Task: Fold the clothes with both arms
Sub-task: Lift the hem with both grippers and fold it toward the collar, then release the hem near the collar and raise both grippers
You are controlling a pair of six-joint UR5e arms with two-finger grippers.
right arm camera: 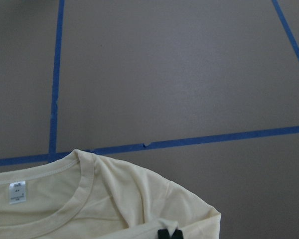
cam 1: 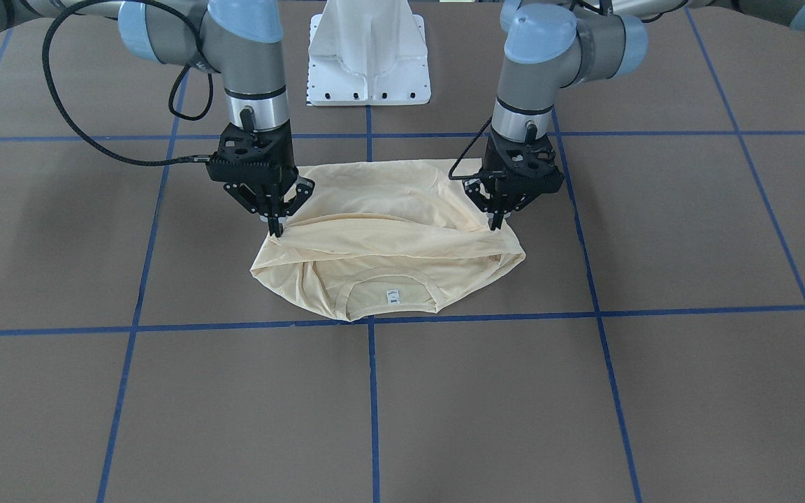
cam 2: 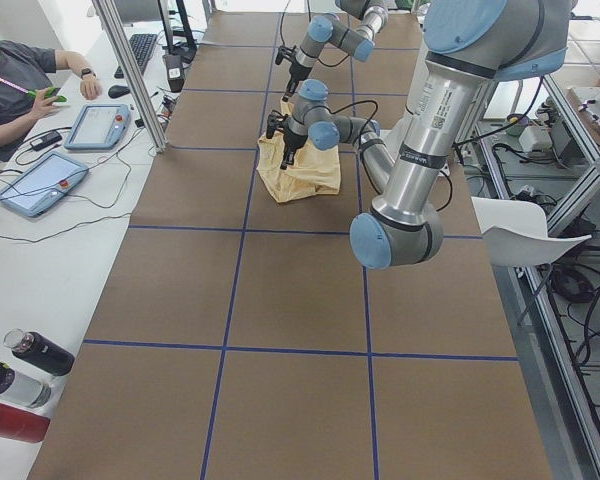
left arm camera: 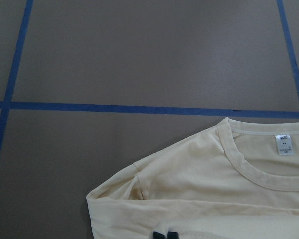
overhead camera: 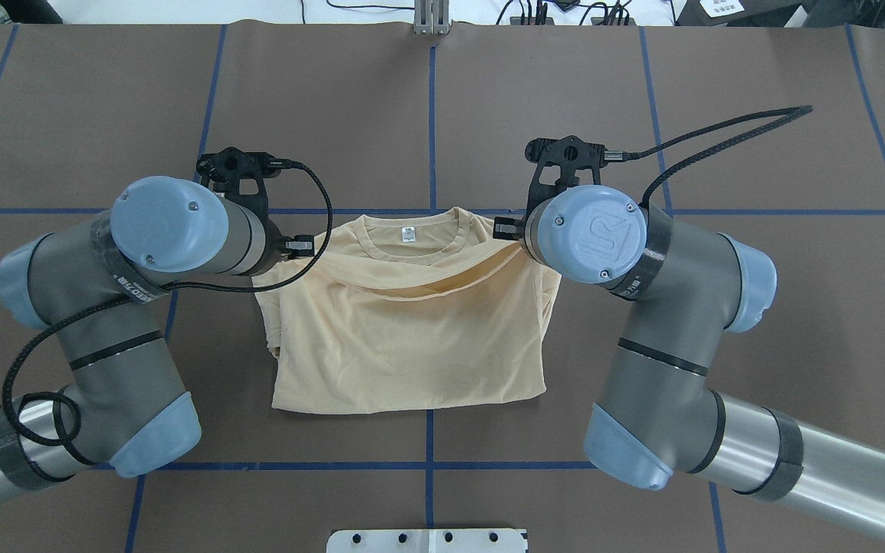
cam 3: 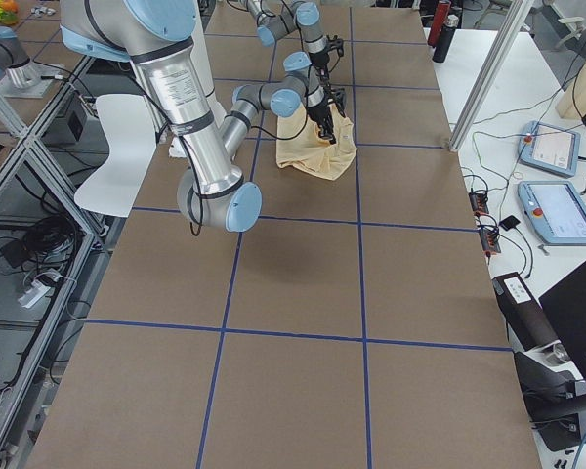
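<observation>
Your left tool (cam 1: 495, 223) is clenched on a fold of the shirt (overhead camera: 412, 338), pinching the thin cloth tight. Your right tool (cam 1: 277, 229) grips the same fold at its other end in the same way. Both tools point down at a slant. The fold stretches from one tool to the other, drawn across the shirt's body and stopping just short of the collar (left arm camera: 249, 169).

You can see the shirt lying on the surface (cam 1: 444, 419) midway between the two arms. Its collar end faces away from the robot's base and sits just beside a blue tape line (cam 1: 235, 325). The white label (cam 1: 392, 295) shows inside the collar. In each wrist view, one shoulder of the shirt lies flat on the surface ahead of the tool.
</observation>
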